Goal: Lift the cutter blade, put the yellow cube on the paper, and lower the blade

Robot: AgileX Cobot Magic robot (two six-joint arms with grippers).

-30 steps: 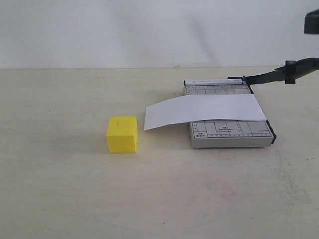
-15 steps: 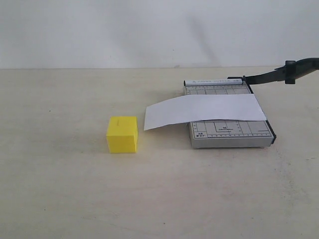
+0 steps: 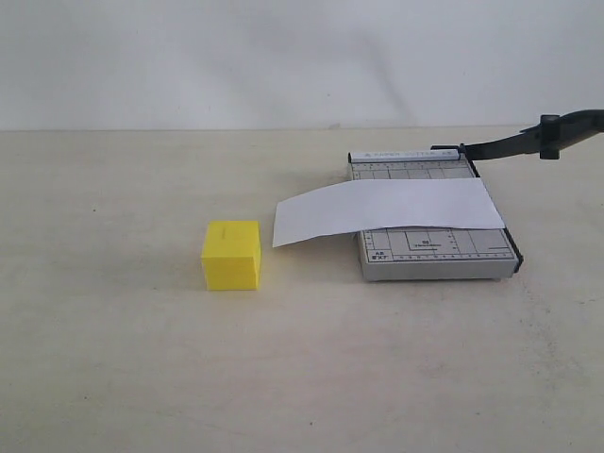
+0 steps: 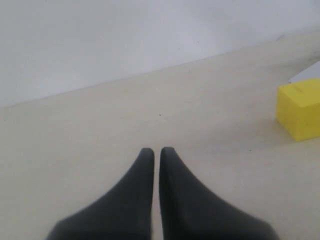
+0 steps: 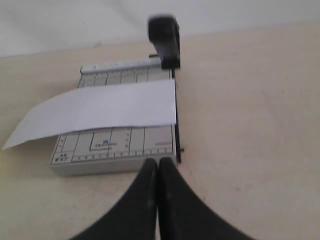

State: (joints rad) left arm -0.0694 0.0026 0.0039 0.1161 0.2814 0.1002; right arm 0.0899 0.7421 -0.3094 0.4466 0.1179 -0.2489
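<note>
Beige table (image 3: 142, 377) — white wall (image 3: 189, 57) — cube (image 3: 231, 255).

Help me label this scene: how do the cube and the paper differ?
The cube is yellow; the paper is white. The cube is a solid block; the paper is a thin sheet. The cube stands on the table, left of the board; the paper lies across the board, its left end overhanging. Shared: both are plain and single-coloured.
</note>
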